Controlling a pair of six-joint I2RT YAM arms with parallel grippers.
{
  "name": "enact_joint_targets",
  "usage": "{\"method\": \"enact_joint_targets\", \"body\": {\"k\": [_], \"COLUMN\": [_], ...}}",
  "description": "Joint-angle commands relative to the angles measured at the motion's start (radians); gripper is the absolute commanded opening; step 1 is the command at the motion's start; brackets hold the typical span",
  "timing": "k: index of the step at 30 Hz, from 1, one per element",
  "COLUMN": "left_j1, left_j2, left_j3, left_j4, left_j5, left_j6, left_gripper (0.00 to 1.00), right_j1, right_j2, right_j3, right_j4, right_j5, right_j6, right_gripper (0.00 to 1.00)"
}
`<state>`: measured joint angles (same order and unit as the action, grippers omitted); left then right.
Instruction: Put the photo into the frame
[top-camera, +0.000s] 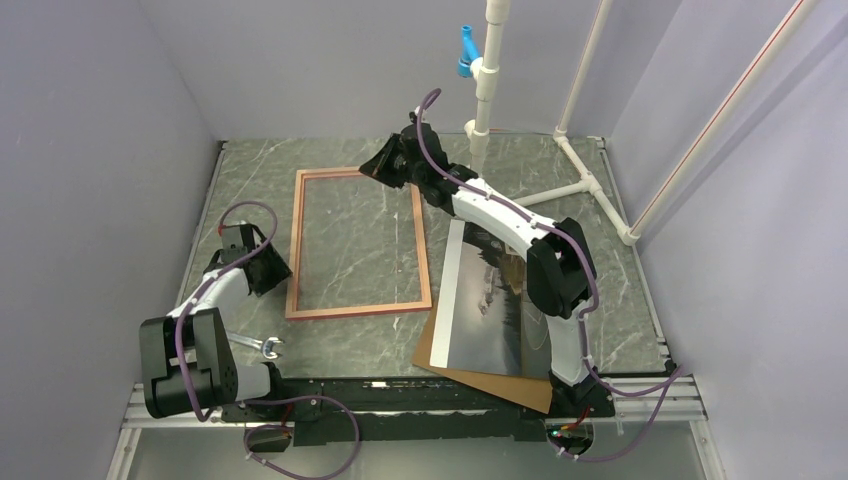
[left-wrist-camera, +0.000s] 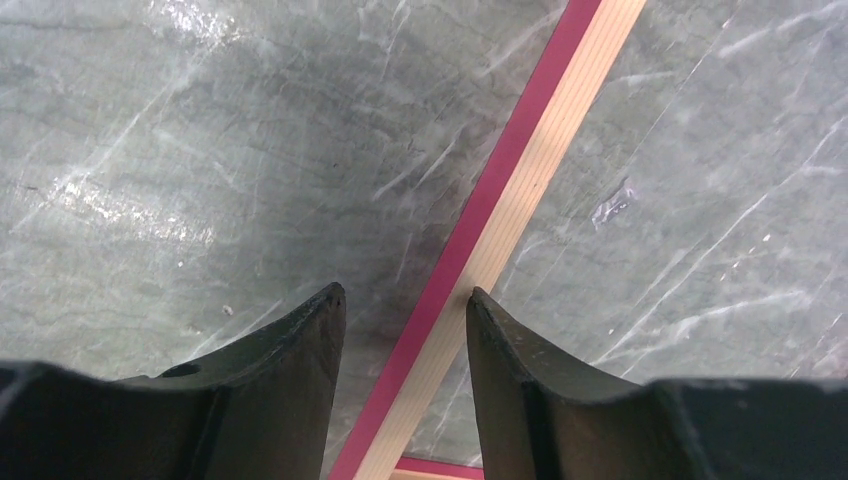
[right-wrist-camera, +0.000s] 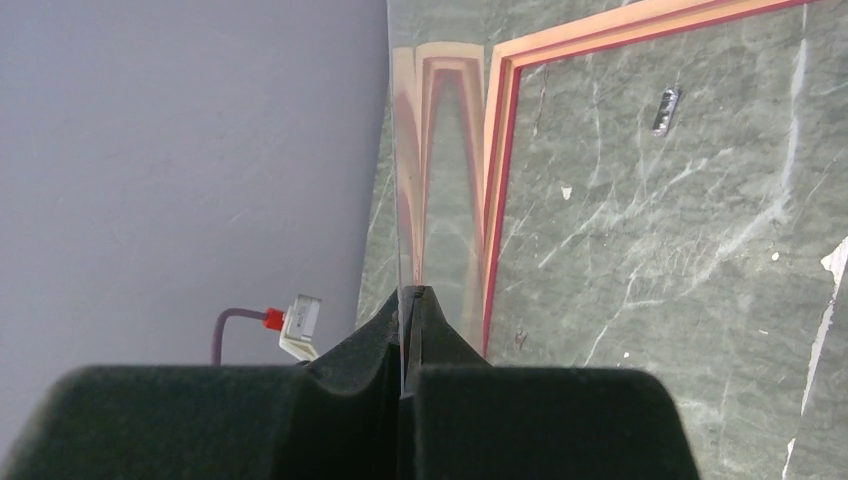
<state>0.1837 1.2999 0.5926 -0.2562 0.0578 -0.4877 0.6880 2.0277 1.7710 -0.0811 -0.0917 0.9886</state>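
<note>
Straddling the left rail of the frame (left-wrist-camera: 520, 170), my left jaws stand partly apart, with one fingertip (left-wrist-camera: 320, 310) on each side of the rail. The pinkish-red strip and the pale wood strip of the rail pass through the gap. I cannot tell if the fingertips touch the rail or hang just over it. The frame lies flat on the grey-green marble surface (top-camera: 330, 345), and the bare surface shows through its opening. The left jaws are close to its near left corner.

My right jaws are pressed together high above the marble surface. Between their fingertips (right-wrist-camera: 440, 330) is a thin clear sheet (right-wrist-camera: 440, 180), seen almost edge-on. It reaches away from the jaws and mirrors the frame's rail below it. In the top view I cannot make out this sheet.

The photo (top-camera: 490, 295) is not in the frame. It lies picture side up on the brown backing board (top-camera: 490, 385), to the right of the frame and near its near right corner, by the near edge of the surface. My right arm (top-camera: 520, 225) passes over the far part of the photo.
</note>
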Motion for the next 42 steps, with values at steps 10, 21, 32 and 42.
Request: {"method": "enact_joint_targets", "body": {"k": [10,21,32,42], "left_j1": [0.009,0.009,0.010,0.011], "left_j2": [0.032,0.039,0.039,0.045], "left_j3": [-0.037,-0.034,-0.034,-0.033], "left_j4": [0.029,0.028,0.029,0.029], "left_j5": [-0.003,0.002,0.003,0.006], "left_j6": [0.003,0.004,0.003,0.005], "left_gripper": [0.51,0.51,0.50,0.50], "right_j1": [-0.020,-0.040,-0.043,-0.046], "right_j2": [0.003,0.016,0.097,0.058], "right_j3": [0.048,0.054,0.051,-0.031], "right_j4": [0.015,0.010,0.032,0.051], "right_j5": [-0.069,-0.124,-0.189,-0.178], "right_j6": [0.069,0.116,0.167,0.199], "right_gripper": [0.00,0.00,0.00,0.00]}}
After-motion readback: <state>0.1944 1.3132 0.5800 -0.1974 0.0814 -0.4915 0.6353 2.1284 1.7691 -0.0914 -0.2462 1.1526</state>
